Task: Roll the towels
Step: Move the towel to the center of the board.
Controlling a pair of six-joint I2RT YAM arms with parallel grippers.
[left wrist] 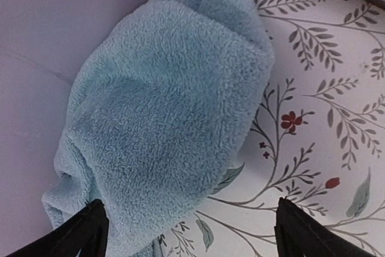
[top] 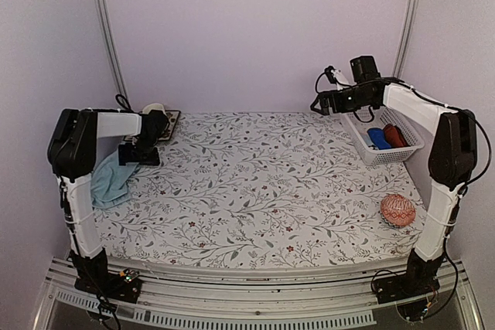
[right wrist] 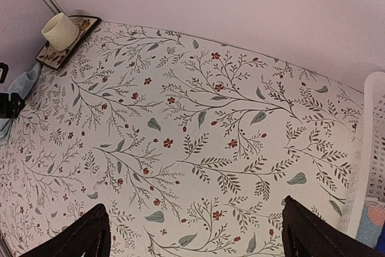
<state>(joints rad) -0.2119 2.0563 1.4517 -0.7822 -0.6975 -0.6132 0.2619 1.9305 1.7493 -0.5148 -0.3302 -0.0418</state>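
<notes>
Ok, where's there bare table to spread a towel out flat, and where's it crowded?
The middle of the floral tablecloth is free, from the light blue towel on the left to the white basket and patterned ball on the right. Crowded: the back left, where the small tray sits and the open left gripper hangs over the towel.

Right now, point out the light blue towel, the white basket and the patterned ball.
light blue towel (left wrist: 162, 118), left wrist view, middle of the fleece
white basket (top: 387, 158), top external view, near wall
patterned ball (top: 397, 210), top external view, centre
</notes>
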